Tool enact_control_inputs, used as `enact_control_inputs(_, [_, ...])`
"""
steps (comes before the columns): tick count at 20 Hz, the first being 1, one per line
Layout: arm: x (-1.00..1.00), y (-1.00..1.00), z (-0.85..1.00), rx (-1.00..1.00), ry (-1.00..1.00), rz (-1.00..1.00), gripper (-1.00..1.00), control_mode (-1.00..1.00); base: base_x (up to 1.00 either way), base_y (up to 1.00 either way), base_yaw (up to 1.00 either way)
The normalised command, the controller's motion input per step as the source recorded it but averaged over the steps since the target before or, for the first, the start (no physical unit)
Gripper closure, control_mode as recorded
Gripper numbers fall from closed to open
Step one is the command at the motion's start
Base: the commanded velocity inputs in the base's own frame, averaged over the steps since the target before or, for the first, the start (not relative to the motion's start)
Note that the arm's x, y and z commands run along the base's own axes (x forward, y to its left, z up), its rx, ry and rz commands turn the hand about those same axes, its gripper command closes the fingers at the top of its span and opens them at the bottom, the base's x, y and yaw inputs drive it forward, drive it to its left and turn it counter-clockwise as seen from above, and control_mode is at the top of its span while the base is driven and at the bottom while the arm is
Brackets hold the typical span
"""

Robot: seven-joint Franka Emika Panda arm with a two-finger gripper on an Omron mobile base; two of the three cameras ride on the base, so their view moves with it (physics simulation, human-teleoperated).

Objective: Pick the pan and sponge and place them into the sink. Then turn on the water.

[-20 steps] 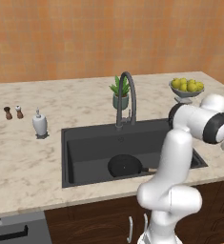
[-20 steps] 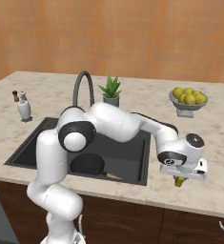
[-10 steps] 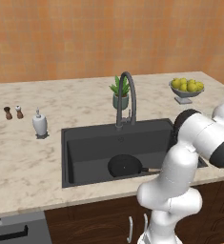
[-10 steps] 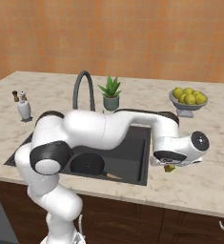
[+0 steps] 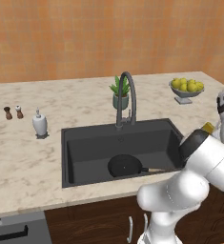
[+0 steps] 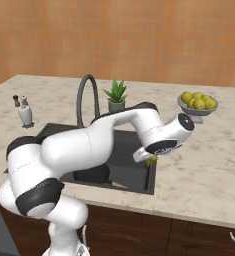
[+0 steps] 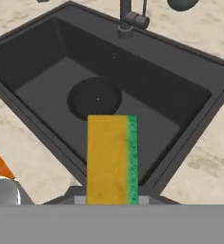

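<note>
Gripper clamps the yellow rectangular sponge with green edge above the dark recessed sink. The round black frying pan lies on the basin floor.

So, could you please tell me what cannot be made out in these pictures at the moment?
- Pincer fingertips, hand view: covered by the sponge they hold.
- Sponge, right base view: a yellow sliver under the white wrist.
- Pan handle end, left base view: hidden behind the arm.
- Pan, right base view: partly behind the forearm.
- Faucet spout, hand view: cut off by the top edge.
- Sink drain: not discernible.
</note>
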Motion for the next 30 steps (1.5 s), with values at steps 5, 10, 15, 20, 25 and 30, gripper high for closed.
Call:
enact_control_inputs(5, [0.43, 0.63, -0.07, 0.0, 0.1, 0.35, 1.0, -1.0, 0.0, 0.0, 0.0])
enact_control_inputs(10, [0.39, 0.47, -0.43, 0.0, 0.0, 0.32, 1.0, -1.0, 0.0, 0.0, 0.0])
enact_control_inputs(15, [0.21, 0.48, -0.54, 0.0, -0.12, 0.25, 1.0, -1.0, 0.0, 0.0, 0.0])
enact_control_inputs(20, [0.23, 0.59, -0.49, 0.0, -0.16, 0.22, 1.0, -1.0, 0.0, 0.0, 0.0])
enact_control_inputs(25, [0.27, 0.66, -0.51, 0.0, -0.16, 0.18, 1.0, -1.0, 0.0, 0.0, 0.0])
enact_control_inputs(30, [0.28, 0.34, -0.6, 0.0, -0.15, 0.12, 1.0, -1.0, 0.0, 0.0, 0.0])
